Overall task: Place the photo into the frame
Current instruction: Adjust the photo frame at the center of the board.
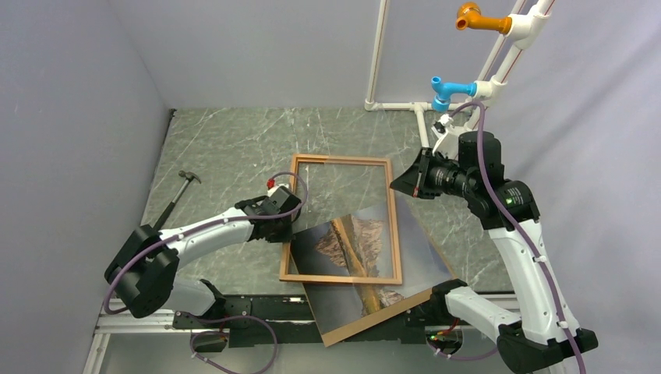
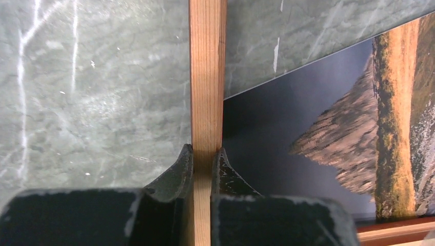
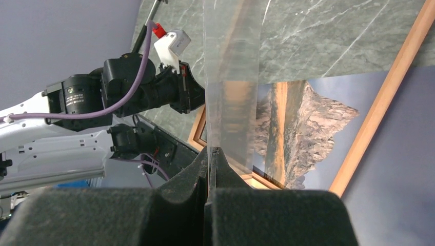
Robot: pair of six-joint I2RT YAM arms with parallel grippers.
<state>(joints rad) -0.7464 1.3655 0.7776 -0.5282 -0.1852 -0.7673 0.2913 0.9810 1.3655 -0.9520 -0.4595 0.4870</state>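
Note that the left hand (image 1: 287, 209) is clamped on the left rail of the frame (image 1: 343, 158). In the left wrist view you see one finger (image 2: 177, 174) on each side of the wooden moulding, pressed against it. The frame lies flat on the grey-green marbled counter (image 1: 234, 148), roughly at its centre. The photo (image 1: 343, 245) lies face up and skewed against the frame, not seated in it. The far part of the print shows inside the opening, the frame's near rail crosses over it, and the rest extends toward the arm bases and out past the right rail. One corner of the print meets the left rail just ahead of the left hand's fingertips. A brown backing board (image 1: 374, 325) lies beneath the photo (only a thin strip along its near edge shows). The right hand (image 3: 210, 151) is held above the counter near the frame's far right corner. Its fingers are pressed together on the edge of a thin clear sheet (image 3: 231, 77), which rises edge-on from between them in the right wrist view. You cannot trace the sheet's full outline from above. A hammer (image 1: 175, 196) lies on the counter to the left of the left arm, well apart from the frame.
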